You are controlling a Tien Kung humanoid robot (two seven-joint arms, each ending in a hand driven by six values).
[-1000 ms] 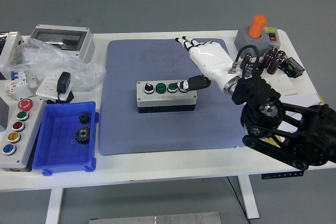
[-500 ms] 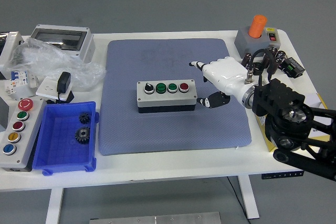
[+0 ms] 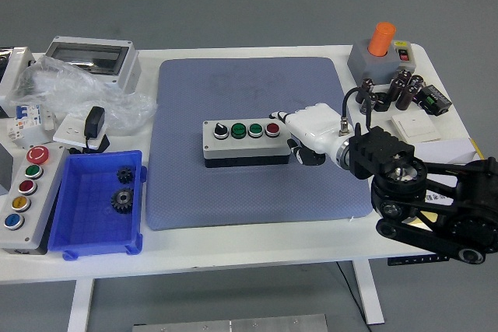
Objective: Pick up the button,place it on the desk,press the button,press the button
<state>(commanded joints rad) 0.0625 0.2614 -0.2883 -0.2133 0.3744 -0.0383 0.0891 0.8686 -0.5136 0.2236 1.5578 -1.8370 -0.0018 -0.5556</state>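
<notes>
A grey button box (image 3: 247, 144) lies on the blue mat (image 3: 249, 192) in the middle of the table. Its top carries a black selector knob (image 3: 220, 129), two green buttons (image 3: 238, 129) and a red button (image 3: 272, 128). My right hand (image 3: 289, 134), white with dark fingertips, is at the box's right end. Its extended fingers (image 3: 282, 117) lie over the box's top right corner, right beside the red button, and the thumb (image 3: 303, 155) curls below beside the box's side. It holds nothing. The left arm is out of view.
A blue bin (image 3: 97, 204) with two gears and a grey panel of coloured buttons (image 3: 22, 196) stand at the front left. A plastic bag (image 3: 70, 87) and a grey enclosure (image 3: 89, 60) are at the back left. An orange stop-button box (image 3: 379, 48) and small parts (image 3: 405, 91) are at the back right.
The right hand lifted off the red button and drew back to the right of the box, then came back in lower, fingers again at the box's right end by the red button.
</notes>
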